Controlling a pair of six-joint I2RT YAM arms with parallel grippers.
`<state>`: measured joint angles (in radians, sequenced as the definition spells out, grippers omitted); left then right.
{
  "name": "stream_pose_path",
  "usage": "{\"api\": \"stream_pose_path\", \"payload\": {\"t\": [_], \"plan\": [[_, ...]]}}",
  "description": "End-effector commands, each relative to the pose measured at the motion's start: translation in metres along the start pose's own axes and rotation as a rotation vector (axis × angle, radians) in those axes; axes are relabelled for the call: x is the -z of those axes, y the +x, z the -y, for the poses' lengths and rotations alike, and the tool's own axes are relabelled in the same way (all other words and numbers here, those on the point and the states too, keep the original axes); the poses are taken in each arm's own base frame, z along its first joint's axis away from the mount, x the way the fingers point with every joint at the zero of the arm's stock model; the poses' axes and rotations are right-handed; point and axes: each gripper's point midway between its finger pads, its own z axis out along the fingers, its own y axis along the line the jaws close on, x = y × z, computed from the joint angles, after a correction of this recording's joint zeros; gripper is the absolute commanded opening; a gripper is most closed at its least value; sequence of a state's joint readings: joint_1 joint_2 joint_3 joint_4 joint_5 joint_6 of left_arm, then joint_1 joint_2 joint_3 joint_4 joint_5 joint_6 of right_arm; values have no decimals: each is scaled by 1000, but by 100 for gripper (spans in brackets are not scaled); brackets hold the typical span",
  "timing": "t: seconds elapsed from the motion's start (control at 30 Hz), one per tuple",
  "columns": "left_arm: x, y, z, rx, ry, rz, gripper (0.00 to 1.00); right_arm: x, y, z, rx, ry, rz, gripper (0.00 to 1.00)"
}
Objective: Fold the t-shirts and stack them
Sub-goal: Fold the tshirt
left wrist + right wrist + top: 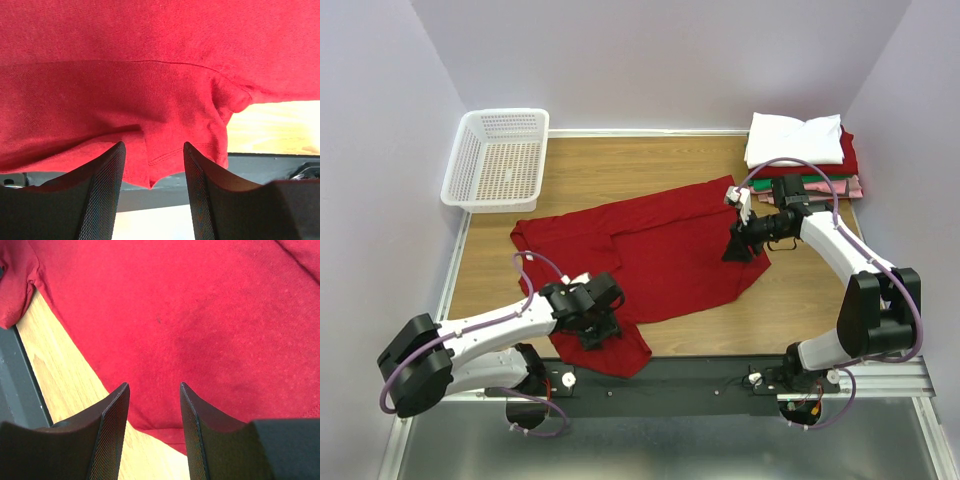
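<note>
A large dark red t-shirt lies spread out on the wooden table. At the back right stands a stack of folded t-shirts, with white on top and dark red, green and pink beneath. My left gripper sits low over the shirt's near-left corner. In the left wrist view my left gripper is open, and the hem corner of the shirt lies between its tips. My right gripper is at the shirt's right edge. Seen from the right wrist, my right gripper is open above the red cloth.
A white mesh basket stands at the back left corner. A black rail runs along the near table edge, and the shirt's near corner hangs over it. Walls close in the table on three sides.
</note>
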<state>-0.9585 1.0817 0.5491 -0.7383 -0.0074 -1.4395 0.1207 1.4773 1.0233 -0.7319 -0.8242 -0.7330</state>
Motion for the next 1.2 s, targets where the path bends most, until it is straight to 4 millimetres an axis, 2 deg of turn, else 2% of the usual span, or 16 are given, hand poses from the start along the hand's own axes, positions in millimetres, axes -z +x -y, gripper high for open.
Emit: {"api": "stream_pose_path", "payload": {"t": [0.0, 0.13, 0.33, 0.4, 0.43, 0.47, 0.57, 0.9, 0.93, 0.97, 1.0, 1.03, 1.17], "plan": [[-7, -4, -12, -13, -66, 17, 58, 4, -1, -4, 8, 11, 8, 52], [-17, -5, -16, -25, -114, 2, 57, 4, -2, -4, 12, 11, 9, 52], [-20, -5, -18, -30, -133, -7, 54, 5, -2, -5, 15, 12, 11, 52], [-17, -7, -16, -27, -123, -1, 47, 5, -2, -5, 13, 12, 12, 52], [-16, -7, -14, -28, -119, 0, 47, 5, -2, -5, 16, 13, 13, 52], [-15, -7, -15, -28, -123, -1, 40, 5, -2, -5, 15, 12, 12, 52], [-12, -8, -12, -34, -113, 4, 28, 6, -3, -5, 17, 14, 14, 52], [-21, -3, -17, -56, -122, -22, 29, 8, -3, -5, 16, 18, 20, 52], [-21, -3, -17, -61, -123, -23, 27, 8, -3, -4, 13, 18, 19, 52], [-20, -4, -17, -62, -123, -23, 18, 8, -3, -4, 14, 17, 20, 52], [-20, -4, -16, -67, -122, -23, 16, 7, -3, -5, 14, 16, 20, 52], [-18, -4, -13, -68, -113, -21, 8, 8, -4, -5, 16, 17, 21, 52], [-11, -6, -4, -88, -87, -15, 0, 7, -2, -5, 15, 16, 17, 52]]}}
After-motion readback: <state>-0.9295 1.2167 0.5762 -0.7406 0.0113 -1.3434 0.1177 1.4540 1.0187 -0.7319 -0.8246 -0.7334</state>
